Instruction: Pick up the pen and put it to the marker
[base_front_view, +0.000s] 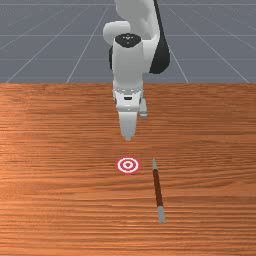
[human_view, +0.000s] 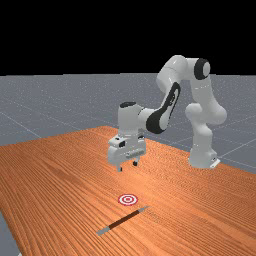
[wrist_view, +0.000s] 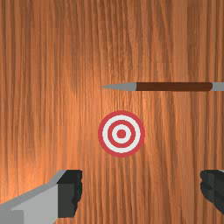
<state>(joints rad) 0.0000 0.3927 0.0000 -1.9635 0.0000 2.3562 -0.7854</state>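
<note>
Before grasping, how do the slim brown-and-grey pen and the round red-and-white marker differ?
The pen is long and pointed; the marker is a flat disc. The pen has a brown middle between grey ends; the marker has red and white rings. Both lie on the orange-brown wooden table.

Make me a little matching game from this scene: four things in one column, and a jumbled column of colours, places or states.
Things:
1. tool
2. round marker
3. pen's middle
4. pen's pointed end

Descriptions:
A. dark brown
B. grey, narrowing to a tip
C. open, above the table
D. red and white rings

Right pairs: 1-C, 2-D, 3-A, 4-B
</note>
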